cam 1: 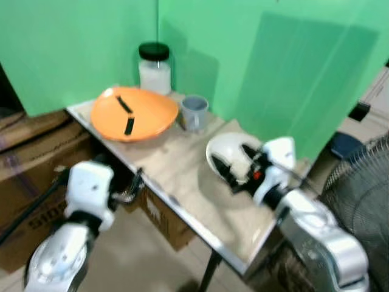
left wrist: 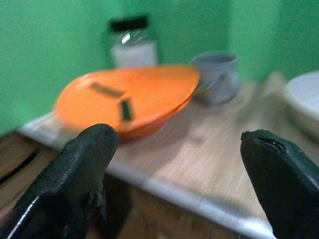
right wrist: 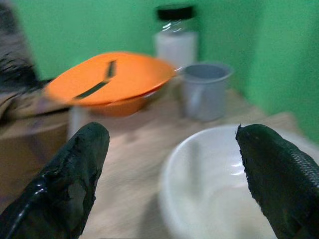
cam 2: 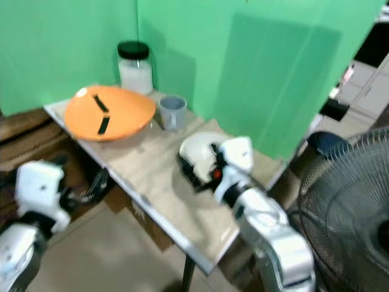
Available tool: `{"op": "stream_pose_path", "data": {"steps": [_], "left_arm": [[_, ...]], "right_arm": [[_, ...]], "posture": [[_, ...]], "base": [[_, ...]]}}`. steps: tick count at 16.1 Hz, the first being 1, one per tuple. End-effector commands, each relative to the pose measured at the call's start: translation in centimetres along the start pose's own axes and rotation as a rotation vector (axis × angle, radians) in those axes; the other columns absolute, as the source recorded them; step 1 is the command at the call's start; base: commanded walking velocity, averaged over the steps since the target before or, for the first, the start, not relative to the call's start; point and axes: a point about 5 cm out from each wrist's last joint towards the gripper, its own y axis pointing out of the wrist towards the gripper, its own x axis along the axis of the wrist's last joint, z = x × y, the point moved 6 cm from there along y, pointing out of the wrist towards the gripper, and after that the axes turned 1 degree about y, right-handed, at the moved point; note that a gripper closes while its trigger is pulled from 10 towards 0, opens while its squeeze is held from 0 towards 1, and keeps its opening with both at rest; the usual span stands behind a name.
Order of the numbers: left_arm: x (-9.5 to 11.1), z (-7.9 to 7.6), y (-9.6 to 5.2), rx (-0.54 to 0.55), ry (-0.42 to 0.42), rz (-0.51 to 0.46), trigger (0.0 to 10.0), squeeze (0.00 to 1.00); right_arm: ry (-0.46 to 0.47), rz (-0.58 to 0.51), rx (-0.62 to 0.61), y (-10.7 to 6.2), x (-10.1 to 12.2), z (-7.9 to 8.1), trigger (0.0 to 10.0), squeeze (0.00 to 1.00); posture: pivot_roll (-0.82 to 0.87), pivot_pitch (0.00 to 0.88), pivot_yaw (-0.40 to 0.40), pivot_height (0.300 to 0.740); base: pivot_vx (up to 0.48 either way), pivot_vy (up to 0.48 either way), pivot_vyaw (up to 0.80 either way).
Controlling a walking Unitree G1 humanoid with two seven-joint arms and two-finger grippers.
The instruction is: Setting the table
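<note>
At the near right part of the table, the right gripper hovers at the rim of the white bowl, its fingers spread wide in the right wrist view and grasping nothing. The bowl sits upright close to the table's right edge. The step in hand appears to be the approach to this bowl. The next move calls for lowering the fingers across the rim, one inside and one outside, and closing before any lift.

The left gripper waits off the table's front edge, fingers released and empty, facing the orange plate.

That plate occupies the far left corner and carries two dark strips. A grey cup stands just beside it towards the back edge, with a black-lidded jar behind. The cup lies between plate and bowl, so any sideways carry risks knocking it. A fan stands right of the table, near the right arm's elbow.
</note>
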Motion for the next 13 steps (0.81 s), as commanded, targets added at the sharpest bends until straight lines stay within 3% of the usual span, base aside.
{"op": "stream_pose_path", "data": {"steps": [1,3,4,5,8,10,12,13], "left_arm": [[-0.3,-1.2,0.4,-0.068,-0.007,0.003,10.0,0.81],[-0.1,-1.5,1.0,-0.112,0.016,-0.011,10.0,0.78],[0.0,-2.1,1.5,-0.171,0.011,-0.019,10.0,0.66],[0.1,-2.7,1.6,-0.223,0.008,-0.022,10.0,0.66],[0.4,-5.5,1.3,-0.44,-0.029,-0.025,10.0,0.48],[0.8,-6.1,1.2,-0.483,-0.038,-0.041,10.0,0.47],[1.0,-7.2,0.4,-0.567,-0.072,-0.036,10.0,0.45],[1.0,-7.2,0.4,-0.567,-0.072,-0.036,10.0,0.45]], "right_arm": [[0.005,0.008,-0.062,-0.3,-0.1,-1.6,10.0,0.0],[0.034,-0.004,-0.085,0.2,0.3,-2.0,10.0,0.0],[0.066,-0.01,-0.14,1.2,0.8,-3.1,10.0,1.0],[0.083,-0.01,-0.174,1.8,1.0,-3.8,10.0,1.0],[0.08,0.056,-0.293,3.3,1.2,-7.0,10.0,1.0],[0.049,0.105,-0.321,3.5,1.1,-8.1,10.0,1.0],[0.054,0.239,-0.344,3.8,-0.9,-9.2,10.0,1.0],[0.054,0.239,-0.344,3.8,-0.9,-9.2,10.0,1.0]], "posture": [[0.1,0.0,-0.013,0.74],[0.1,0.0,-0.01,0.74],[0.09,0.0,0.001,0.74],[0.09,0.0,0.003,0.74],[0.09,0.0,-0.001,0.74],[0.09,0.0,-0.003,0.74],[0.09,0.0,-0.006,0.74],[0.09,0.0,-0.006,0.74]], "base": [[0.0,0.0,0.0],[0.0,0.0,0.0],[0.0,0.0,0.0],[0.0,0.0,0.0],[0.0,0.0,0.0],[0.0,0.0,0.0],[0.0,0.0,0.0],[0.0,0.0,0.0]]}}
